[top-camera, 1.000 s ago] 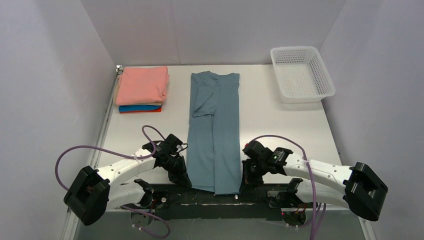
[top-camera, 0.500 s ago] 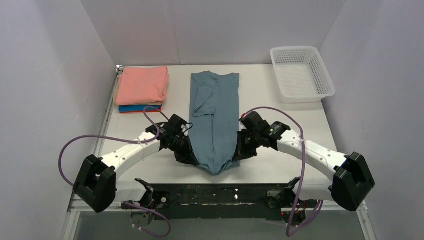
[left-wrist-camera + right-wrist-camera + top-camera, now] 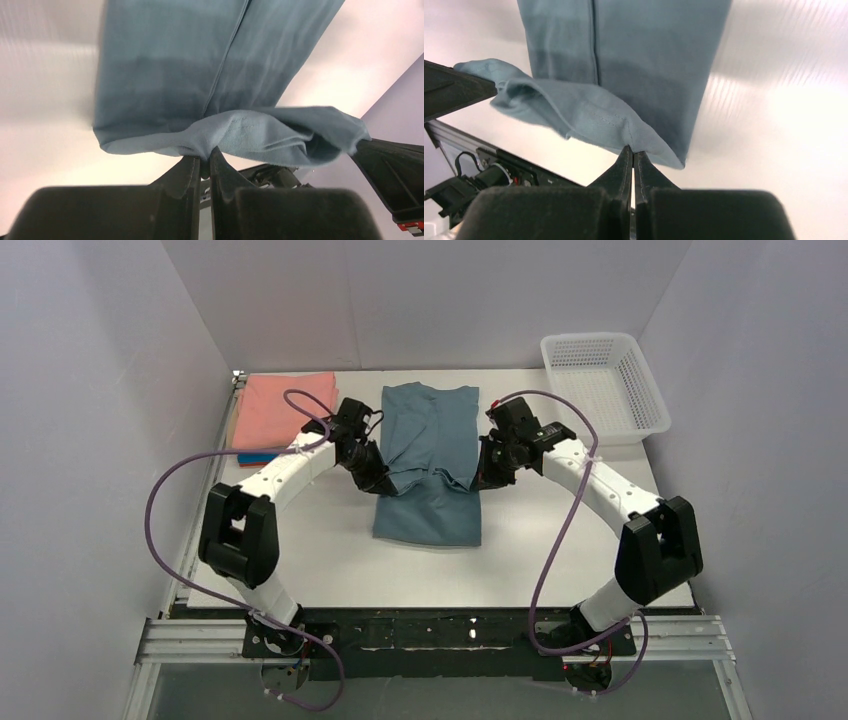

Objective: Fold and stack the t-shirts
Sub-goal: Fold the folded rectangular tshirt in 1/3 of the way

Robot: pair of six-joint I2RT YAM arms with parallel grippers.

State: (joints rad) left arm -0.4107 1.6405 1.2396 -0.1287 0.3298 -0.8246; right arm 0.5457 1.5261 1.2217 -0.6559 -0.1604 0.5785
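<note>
Blue-grey cloth is nipped in both pincers. The left gripper (image 3: 377, 481) and the right gripper (image 3: 484, 477) each have their jaws pressed together on one corner of the hem of the dusty blue-grey t-shirt (image 3: 430, 520). They hold that edge slack between them, doubled back and raised over the shirt's own middle. The garment lies in the centre of the bench (image 3: 330, 570), with its long axis running from the near edge to the far edge. The fold sits nearest the arms' bases, and the uncovered collar end lies beyond the pincers, toward the far edge. The arms flank it evenly, left arm on the left side and right arm on the right, neither one nearer. Finishing the halving fold looks to call for carrying the hem straight on toward the far edge, both sides level. A pile of folded t-shirts (image 3: 270, 410), salmon-pink on top, waits at the far left corner. A white mesh basket (image 3: 605, 433) stands at the far right corner.
</note>
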